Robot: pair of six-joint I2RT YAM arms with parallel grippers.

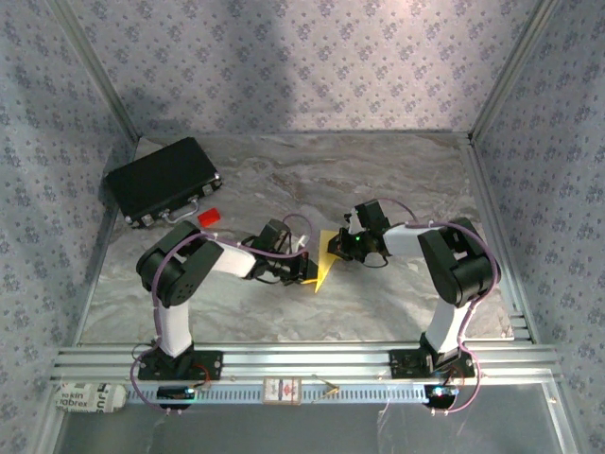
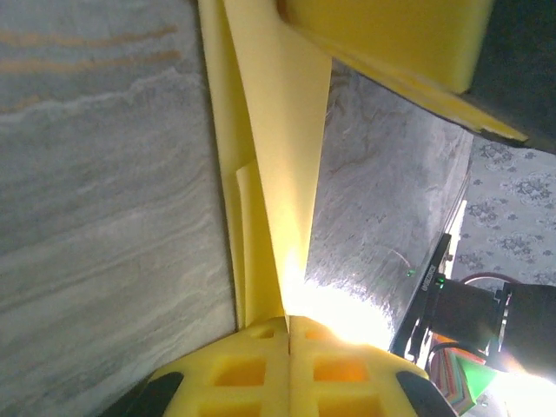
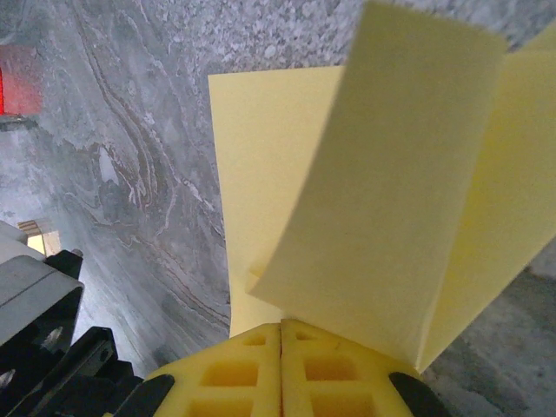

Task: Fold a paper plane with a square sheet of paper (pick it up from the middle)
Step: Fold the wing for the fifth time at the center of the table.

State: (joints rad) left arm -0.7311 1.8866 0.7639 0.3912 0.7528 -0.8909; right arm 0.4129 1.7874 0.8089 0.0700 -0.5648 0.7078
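Observation:
The yellow sheet of paper (image 1: 326, 265) is folded into several layers and hangs just above the marble table between the two arms. My left gripper (image 1: 307, 270) is shut on its near-left end. In the left wrist view the paper (image 2: 278, 130) runs as a narrow creased strip out of that shut gripper (image 2: 288, 323). My right gripper (image 1: 338, 248) is shut on the far-right end. In the right wrist view two flaps of the paper (image 3: 391, 174) fan out from that gripper (image 3: 281, 326). A yellow finger (image 2: 391, 35) of the right gripper shows at the top of the left wrist view.
A black case (image 1: 163, 180) lies at the back left of the table. A small red block (image 1: 210, 216) sits just in front of it, and is at the left edge (image 3: 17, 78) of the right wrist view. An aluminium rail (image 1: 302, 359) runs along the near edge.

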